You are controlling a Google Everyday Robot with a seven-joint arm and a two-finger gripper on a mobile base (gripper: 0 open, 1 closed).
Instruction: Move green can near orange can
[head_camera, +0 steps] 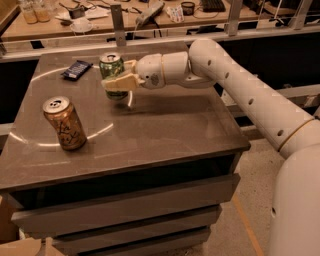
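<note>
The green can (110,68) is held upright just above the back middle of the dark table (165,125), with its silver top showing. My gripper (116,82) reaches in from the right and is shut on the green can's lower body. The orange can (64,123) stands upright near the table's front left, well apart from the green can. My white arm (235,80) stretches across the table's right side.
A dark blue flat packet (76,69) lies at the back left of the table. A pale ring of light (75,135) marks the tabletop. A cluttered wooden desk (125,15) and a rail stand behind. Floor lies to the right.
</note>
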